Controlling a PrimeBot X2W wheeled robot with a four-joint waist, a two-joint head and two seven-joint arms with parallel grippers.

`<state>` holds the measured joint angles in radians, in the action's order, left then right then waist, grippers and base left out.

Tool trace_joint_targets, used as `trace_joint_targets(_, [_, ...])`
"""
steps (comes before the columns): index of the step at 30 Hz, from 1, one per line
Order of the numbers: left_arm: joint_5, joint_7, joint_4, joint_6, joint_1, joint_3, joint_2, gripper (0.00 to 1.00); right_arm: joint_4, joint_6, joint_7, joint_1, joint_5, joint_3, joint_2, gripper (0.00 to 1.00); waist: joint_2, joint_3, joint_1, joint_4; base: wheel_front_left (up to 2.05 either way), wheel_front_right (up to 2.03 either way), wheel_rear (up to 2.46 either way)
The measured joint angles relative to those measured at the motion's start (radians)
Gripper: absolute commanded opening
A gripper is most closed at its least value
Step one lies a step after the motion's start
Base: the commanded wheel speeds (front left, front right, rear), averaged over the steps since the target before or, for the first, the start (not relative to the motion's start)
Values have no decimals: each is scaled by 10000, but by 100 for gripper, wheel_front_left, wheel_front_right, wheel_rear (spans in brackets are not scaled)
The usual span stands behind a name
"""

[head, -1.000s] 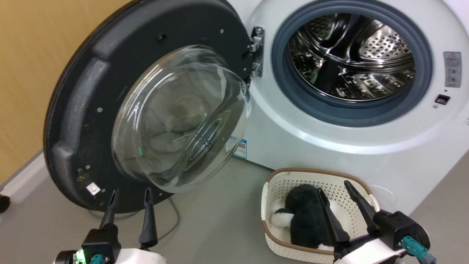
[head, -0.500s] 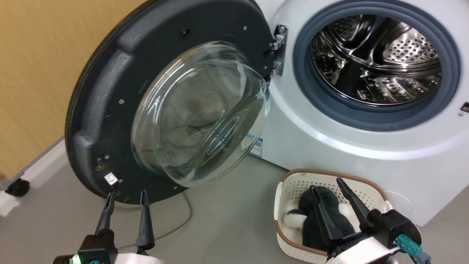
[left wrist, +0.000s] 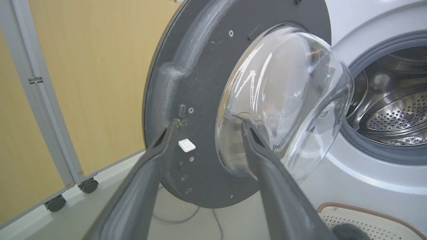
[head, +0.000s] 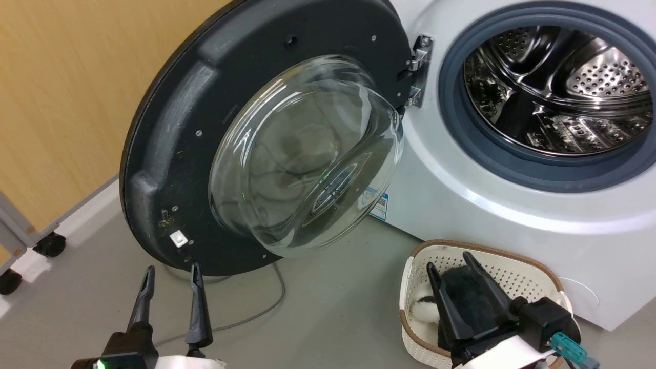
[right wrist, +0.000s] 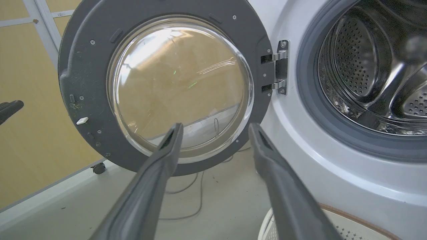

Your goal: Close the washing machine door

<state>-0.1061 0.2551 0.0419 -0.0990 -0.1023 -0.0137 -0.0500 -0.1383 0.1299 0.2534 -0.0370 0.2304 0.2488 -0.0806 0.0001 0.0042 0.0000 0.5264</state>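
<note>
The washing machine door [head: 205, 128] stands swung wide open to the left of the drum opening [head: 558, 87], its clear glass bowl [head: 302, 154] bulging toward me and its metal hinge [head: 417, 72] at its right edge. My left gripper [head: 171, 269] is open and empty, low on the floor side just below the door's bottom rim, apart from it. In the left wrist view the left gripper [left wrist: 206, 128] points at the door [left wrist: 200, 66]. My right gripper [head: 449, 261] is open and empty above the basket, and in its wrist view [right wrist: 216, 126] it faces the door [right wrist: 83, 66].
A white perforated basket [head: 533, 261] holding a black and white plush toy [head: 471, 302] sits on the floor before the machine. A grey cable [head: 256, 312] lies under the door. A panel frame on castors [head: 51, 245] stands at the left by the wooden wall.
The camera has turned left, so the whole picture has slid right and the castors have come into view. The door stays wide open. Both grippers stay open.
</note>
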Motion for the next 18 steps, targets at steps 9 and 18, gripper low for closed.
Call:
trace_joint_targets(9, [-69,15,134,121,-14,213,4,0,21,0,38,-1,-8,-6,-81,100,0,151,0,13,0,0,0])
trace_joint_targets(18, [-1616,25,163,1051,1078,1810,-627,0,383,0,38,24,-226,-556,-184,100,0,625,0,0,0,0,0])
